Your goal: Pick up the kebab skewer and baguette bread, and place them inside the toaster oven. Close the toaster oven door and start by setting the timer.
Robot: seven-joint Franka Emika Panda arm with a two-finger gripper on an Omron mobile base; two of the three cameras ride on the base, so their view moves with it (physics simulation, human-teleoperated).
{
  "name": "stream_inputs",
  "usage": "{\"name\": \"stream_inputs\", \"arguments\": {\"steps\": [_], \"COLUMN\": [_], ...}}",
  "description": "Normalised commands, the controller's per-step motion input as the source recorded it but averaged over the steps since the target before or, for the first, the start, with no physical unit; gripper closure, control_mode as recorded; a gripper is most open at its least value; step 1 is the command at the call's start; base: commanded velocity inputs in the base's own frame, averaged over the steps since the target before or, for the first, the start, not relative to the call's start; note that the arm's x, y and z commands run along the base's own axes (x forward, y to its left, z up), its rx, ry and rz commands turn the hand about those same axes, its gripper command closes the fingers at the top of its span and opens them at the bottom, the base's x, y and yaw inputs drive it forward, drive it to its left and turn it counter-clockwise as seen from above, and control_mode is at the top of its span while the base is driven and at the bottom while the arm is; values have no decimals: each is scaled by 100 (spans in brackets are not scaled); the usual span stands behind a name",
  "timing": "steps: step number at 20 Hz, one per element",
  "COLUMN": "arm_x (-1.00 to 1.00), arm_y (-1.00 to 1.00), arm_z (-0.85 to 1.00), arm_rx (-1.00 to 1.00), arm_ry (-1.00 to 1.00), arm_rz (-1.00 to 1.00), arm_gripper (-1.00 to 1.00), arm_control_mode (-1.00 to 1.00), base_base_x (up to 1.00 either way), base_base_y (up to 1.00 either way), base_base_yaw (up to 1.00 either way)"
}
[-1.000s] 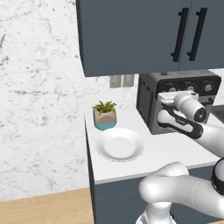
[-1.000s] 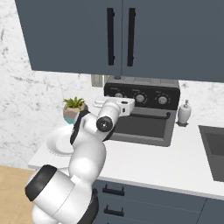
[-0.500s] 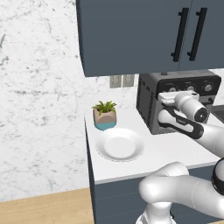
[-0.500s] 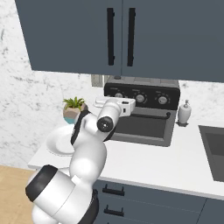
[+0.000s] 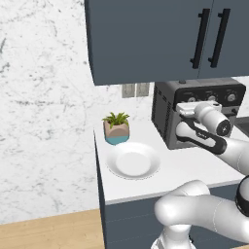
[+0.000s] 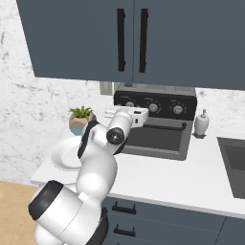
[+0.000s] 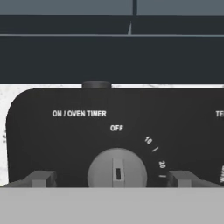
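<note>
Now the work looks to be at its last step, setting the timer. In the hand view the gripper (image 7: pixel 112 181) is released, its two grey fingertips (image 7: pixel 41 179) standing wide apart on either side of the timer knob (image 7: pixel 117 170), which sits between them with its pointer straight up at OFF. The label above reads ON / OVEN TIMER, and marks for 10 and 20 run round to the knob's right. No pad touches the knob yet, as far as these pictures tell.

The toaster oven (image 6: pixel 158 125) stands on the counter (image 6: pixel 158 179) under the dark wall cabinets (image 6: pixel 129 38). From the right base view its door (image 6: pixel 154 139) seems to be up against the box with the black bar handle along its top edge, so I judge the closing done. The skewer and the bread I cannot make out anywhere; whether they lie inside behind the glass is hidden.

The next move, as I judge it, calls for the gripper to go forward a little, close squarely on the knob and turn it clockwise toward the numbered marks. The knob is small and round, so an off-centre grip could slip.

Near the counter's left end lies an empty white plate (image 5: pixel 133 161), with a small potted plant (image 5: pixel 116 128) just behind it. A soap bottle (image 6: pixel 202 123) stands right of the oven, and a sink (image 6: pixel 232 162) lies further right. The wall is white marble, the floor pale wood.
</note>
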Motion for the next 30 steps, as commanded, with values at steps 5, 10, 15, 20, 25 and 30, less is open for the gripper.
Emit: {"name": "stream_inputs", "arguments": {"steps": [5,10,15,20,25,30], "arm_x": [0,0,0,0,0,0], "arm_y": [-4,-4,-1,0,0,0], "arm_z": [0,0,0,0,0,0], "arm_rx": [0,0,0,0,0,0], "arm_ry": [0,0,0,0,0,0], "arm_rz": [0,0,0,0,0,0], "arm_gripper": [-100,-100,100,100,100,100], "arm_control_mode": [-100,-100,-100,-100,-100,-100], "base_base_x": [0,0,0,0,0,0], "base_base_y": [0,0,0,0,0,0], "base_base_yaw": [0,0,0,0,0,0]}}
